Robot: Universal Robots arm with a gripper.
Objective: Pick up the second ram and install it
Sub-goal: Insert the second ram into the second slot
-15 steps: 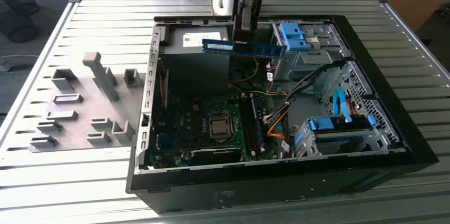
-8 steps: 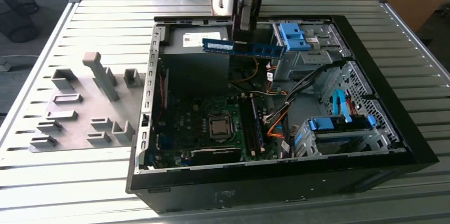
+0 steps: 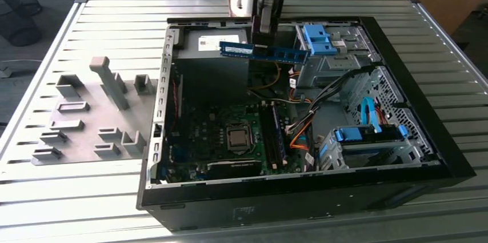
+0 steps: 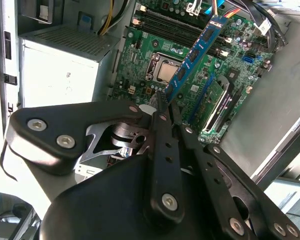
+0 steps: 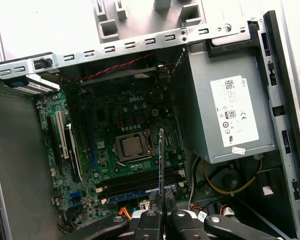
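Blue stick with black chips, that's your second ram [image 3: 267, 53]. In the exterior view it hangs level above the open computer case [image 3: 305, 203], clamped near its middle by the gripper [image 3: 262, 46], with maybe a pale label toward one end. In the second wrist view it juts out from between the fingers [image 4: 157, 125] over the green motherboard [image 4: 140, 60]. In the first wrist view you get it edge-on, with the memory slots [image 5: 135, 182] behind it.
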